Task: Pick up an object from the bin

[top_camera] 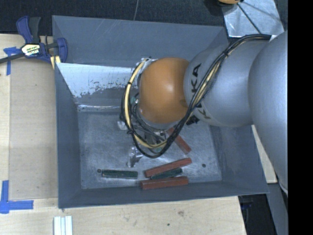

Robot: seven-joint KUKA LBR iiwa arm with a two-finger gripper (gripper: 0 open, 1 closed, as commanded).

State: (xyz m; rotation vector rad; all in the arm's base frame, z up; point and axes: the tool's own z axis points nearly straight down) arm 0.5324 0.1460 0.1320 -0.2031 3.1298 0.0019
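My gripper [134, 156] shows as a small metal tip below the orange wrist cover, low over the bin floor left of centre. A thin dark green stick [118, 173] lies flat just below it, near the bin's front wall. To its right lie a red-brown stick [168, 167] and a second red-brown stick [165, 182], with a short dark green piece [166, 175] between them. Another red-brown stick [182, 143] pokes out from under the wrist cables, partly hidden.
The arm and its orange cover hang over the bin's middle and hide the floor beneath. Bare grey floor shows at the left and at the right of the sticks. The bin's sloped walls rise on all sides.
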